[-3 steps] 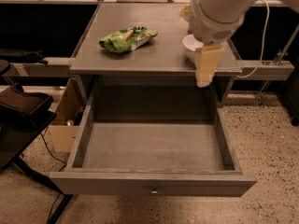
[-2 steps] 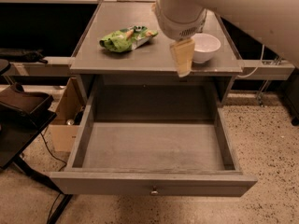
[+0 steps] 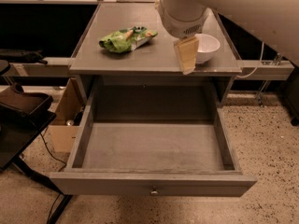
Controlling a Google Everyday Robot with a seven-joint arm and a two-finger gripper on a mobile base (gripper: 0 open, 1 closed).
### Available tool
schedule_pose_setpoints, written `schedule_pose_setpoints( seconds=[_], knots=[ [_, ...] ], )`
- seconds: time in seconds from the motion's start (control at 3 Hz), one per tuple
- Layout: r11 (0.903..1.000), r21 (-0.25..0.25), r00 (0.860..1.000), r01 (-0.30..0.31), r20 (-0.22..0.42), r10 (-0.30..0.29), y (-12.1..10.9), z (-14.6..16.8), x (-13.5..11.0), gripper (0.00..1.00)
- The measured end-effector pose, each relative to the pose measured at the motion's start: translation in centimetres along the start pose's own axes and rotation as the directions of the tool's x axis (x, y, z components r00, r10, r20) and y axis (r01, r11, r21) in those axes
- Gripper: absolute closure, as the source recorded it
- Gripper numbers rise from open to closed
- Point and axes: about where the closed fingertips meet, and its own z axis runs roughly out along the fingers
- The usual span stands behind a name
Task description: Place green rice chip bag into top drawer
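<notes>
The green rice chip bag [image 3: 126,38] lies on the grey tabletop [image 3: 140,59], left of centre. The top drawer [image 3: 154,148] below is pulled fully out and holds nothing; its front panel has a small round knob [image 3: 153,190]. My gripper [image 3: 186,55] hangs from the big white arm [image 3: 187,8] over the tabletop's front edge. It is to the right of the bag and apart from it, just left of a white bowl [image 3: 206,46]. It holds nothing that I can see.
A cardboard box [image 3: 63,120] stands on the floor left of the drawer. A black stand [image 3: 23,111] with a cable sits further left. A dark shelf rail [image 3: 42,66] runs behind on both sides. The floor is speckled stone.
The arm has swung left from in front of the white bowl to a spot between bowl and bag. The bowl now shows mostly. The bag and drawer have not moved.
</notes>
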Motion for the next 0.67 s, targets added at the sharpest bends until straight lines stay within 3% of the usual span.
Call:
schedule_pose_setpoints(
  seconds=[0.33,0.67],
  knots=[
    [0.9934,0.07,0.996,0.09,0.017,-0.092,-3.6,2.3,-1.3,0.0],
    [0.96,0.185,0.973,0.21,0.052,-0.223,-9.9,6.7,-3.7,0.0]
  ],
)
